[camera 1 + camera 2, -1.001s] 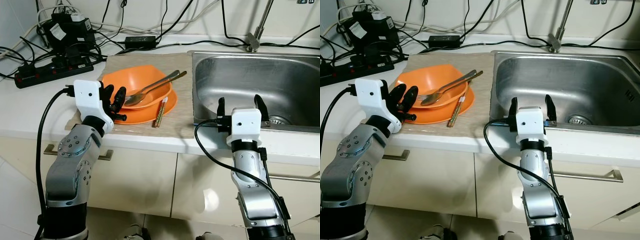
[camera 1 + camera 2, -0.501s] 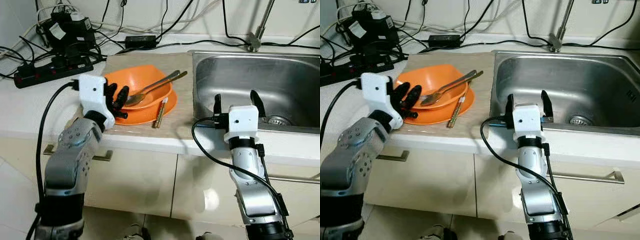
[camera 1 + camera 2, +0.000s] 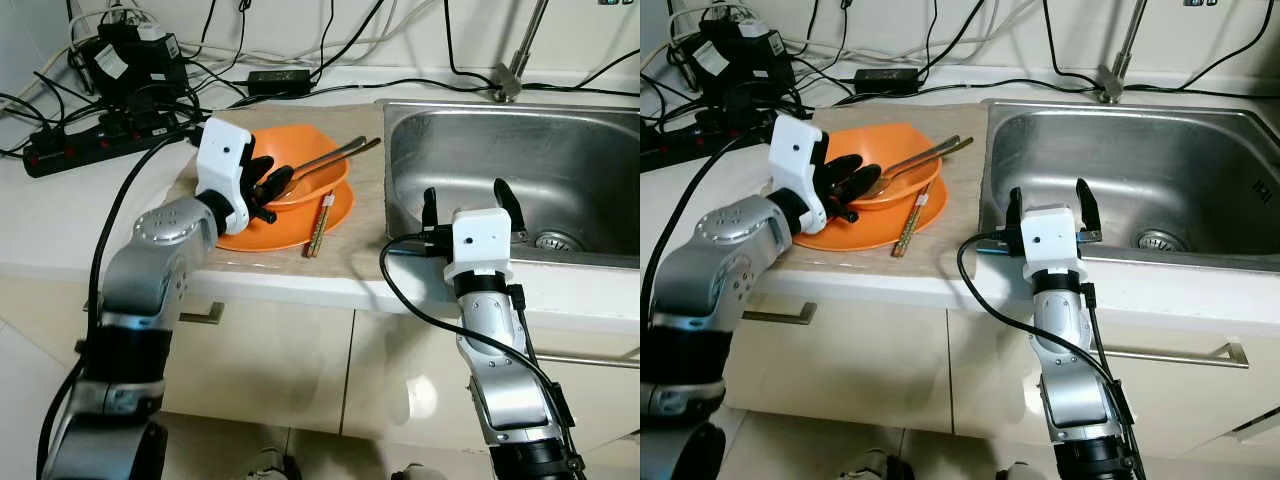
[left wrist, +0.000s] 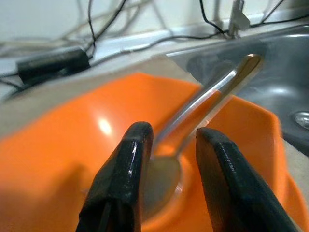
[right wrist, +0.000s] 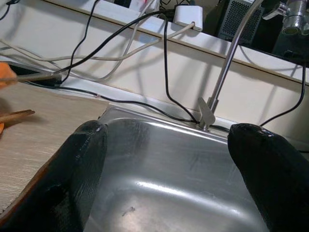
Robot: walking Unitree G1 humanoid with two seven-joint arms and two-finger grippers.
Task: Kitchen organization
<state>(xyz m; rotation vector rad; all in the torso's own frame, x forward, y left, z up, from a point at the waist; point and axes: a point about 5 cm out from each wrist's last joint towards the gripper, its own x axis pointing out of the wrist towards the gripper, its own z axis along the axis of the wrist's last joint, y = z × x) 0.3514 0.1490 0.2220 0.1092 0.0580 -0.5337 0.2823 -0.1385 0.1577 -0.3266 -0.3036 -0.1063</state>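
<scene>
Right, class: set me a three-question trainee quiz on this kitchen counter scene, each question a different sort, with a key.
1. True or false: the left tool is over the orange bowl.
2. Multiple choice: the chopsticks lie (A) in the sink, (B) on the orange plate, (C) on the power strip.
3. Fill in: the right tool, fingers open, is at the front edge of the ___.

Key: 1 true; 2 B; 3 sink.
</scene>
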